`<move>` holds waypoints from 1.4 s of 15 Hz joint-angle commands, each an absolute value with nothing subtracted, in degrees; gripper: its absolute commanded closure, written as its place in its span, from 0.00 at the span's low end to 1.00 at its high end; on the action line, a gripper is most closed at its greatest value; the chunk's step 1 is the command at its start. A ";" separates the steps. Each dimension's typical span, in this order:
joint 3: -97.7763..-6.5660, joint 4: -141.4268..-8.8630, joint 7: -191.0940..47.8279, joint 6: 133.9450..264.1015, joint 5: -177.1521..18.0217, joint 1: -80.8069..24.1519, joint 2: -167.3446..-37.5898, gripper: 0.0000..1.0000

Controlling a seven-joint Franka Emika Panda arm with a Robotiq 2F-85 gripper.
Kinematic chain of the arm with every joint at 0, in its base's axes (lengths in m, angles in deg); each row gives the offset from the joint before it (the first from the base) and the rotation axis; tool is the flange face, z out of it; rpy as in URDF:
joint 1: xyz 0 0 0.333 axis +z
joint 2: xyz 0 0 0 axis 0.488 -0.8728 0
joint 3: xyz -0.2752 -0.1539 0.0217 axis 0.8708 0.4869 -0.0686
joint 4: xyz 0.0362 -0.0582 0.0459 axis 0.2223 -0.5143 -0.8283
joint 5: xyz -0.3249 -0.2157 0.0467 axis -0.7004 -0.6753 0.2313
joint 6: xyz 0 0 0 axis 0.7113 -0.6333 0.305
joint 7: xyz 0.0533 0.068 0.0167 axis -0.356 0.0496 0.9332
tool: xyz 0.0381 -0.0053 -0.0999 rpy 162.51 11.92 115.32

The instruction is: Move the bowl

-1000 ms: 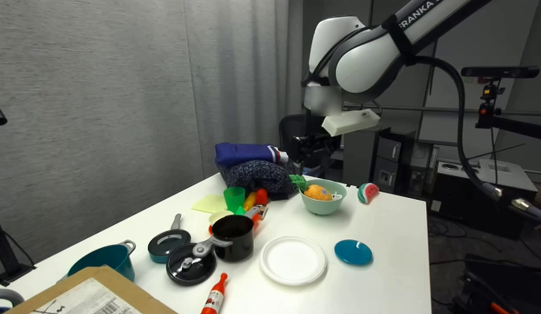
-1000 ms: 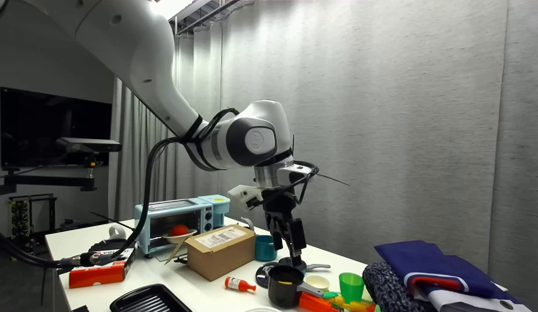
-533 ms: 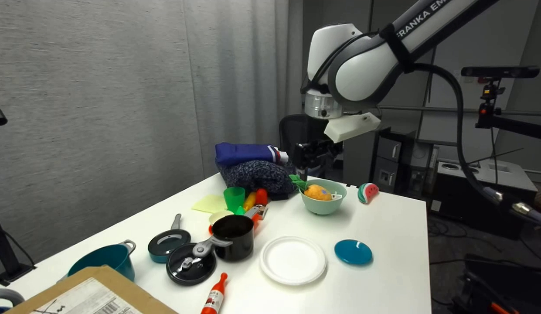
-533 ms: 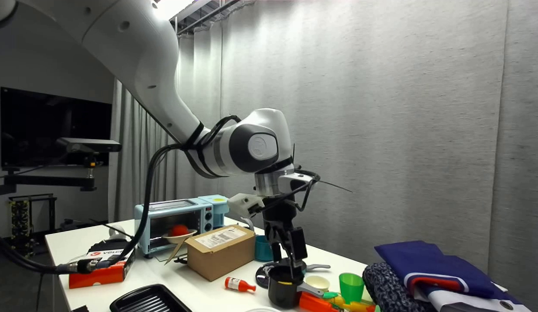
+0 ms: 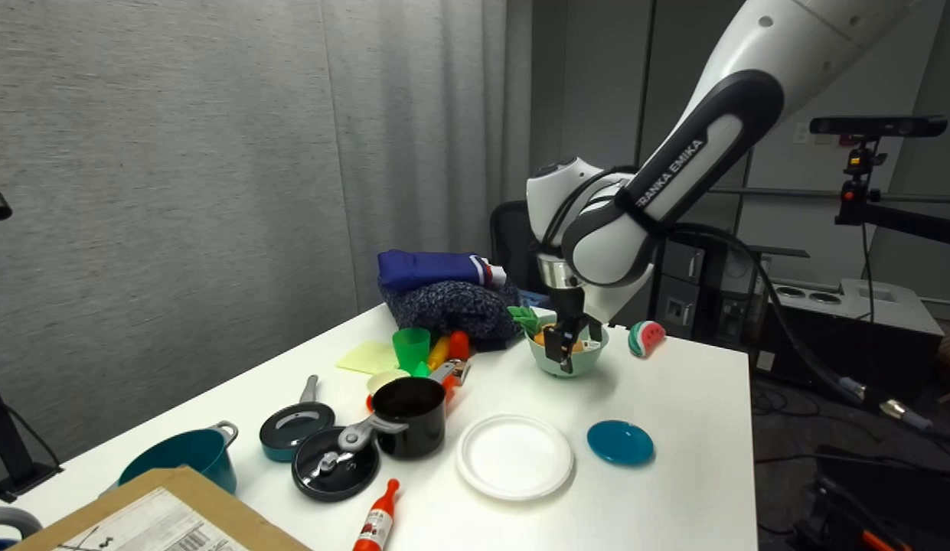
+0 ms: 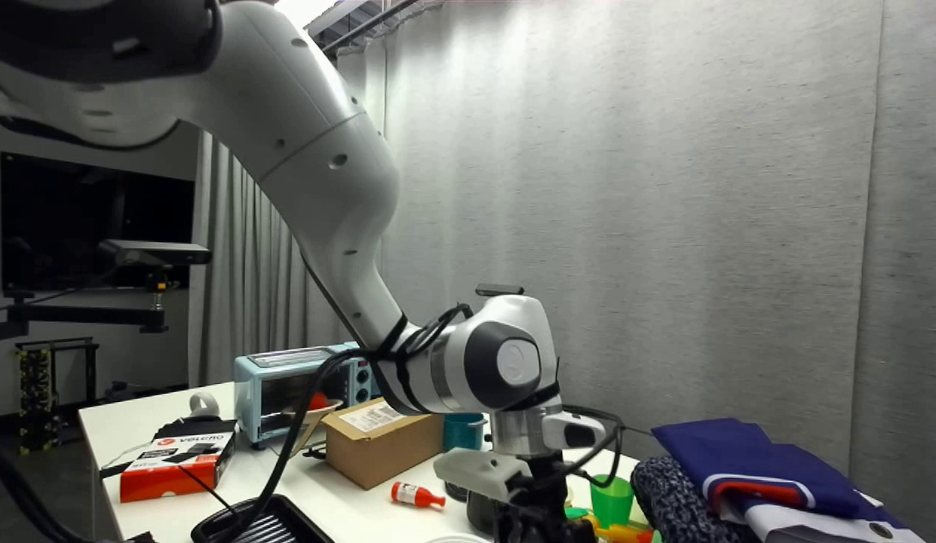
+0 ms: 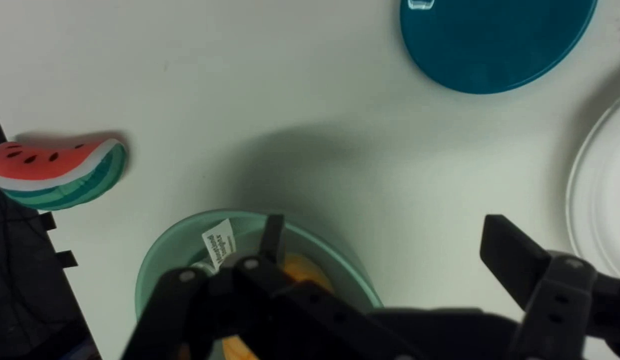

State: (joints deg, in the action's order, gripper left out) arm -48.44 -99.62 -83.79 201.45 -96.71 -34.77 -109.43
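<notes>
The pale green bowl (image 5: 591, 358) stands upright on the white table near its far edge in an exterior view. It holds an orange thing with green leaves (image 5: 524, 316) and a white tag (image 7: 221, 242). In the wrist view the bowl (image 7: 157, 245) is at the lower left, partly hidden by a finger. My gripper (image 7: 384, 237) is open with nothing between its jaws. One of its fingers (image 7: 273, 235) overlaps the bowl's inside near the rim; the other is outside, over the table. I cannot tell whether the finger touches the bowl. The gripper (image 5: 576, 346) covers the bowl's front in an exterior view.
A toy watermelon slice (image 5: 646, 337) lies beside the bowl near the table edge. A blue disc (image 5: 620, 441) and a white plate (image 5: 514, 458) lie in front. A black pot (image 5: 410, 419), a green cup (image 5: 411, 348) and dark folded cloths (image 5: 455, 310) stand to the side.
My arm has come down a long way, and the gripper has moved from above and behind the bowl to the bowl's rim. The bowl and the other things have not moved.
</notes>
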 commanded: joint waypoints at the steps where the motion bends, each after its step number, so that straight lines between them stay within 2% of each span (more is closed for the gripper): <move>1: -49.25 -92.59 -75.76 202.68 -89.33 -37.04 -116.69 0.00; 10: -52.12 -90.95 -48.95 193.60 -84.73 -40.95 -112.24 0.00; 14: -50.10 -89.13 -51.65 195.65 -84.93 -40.98 -112.08 0.00; 21: -50.50 -81.06 -57.26 194.70 -79.25 -42.10 -122.05 0.00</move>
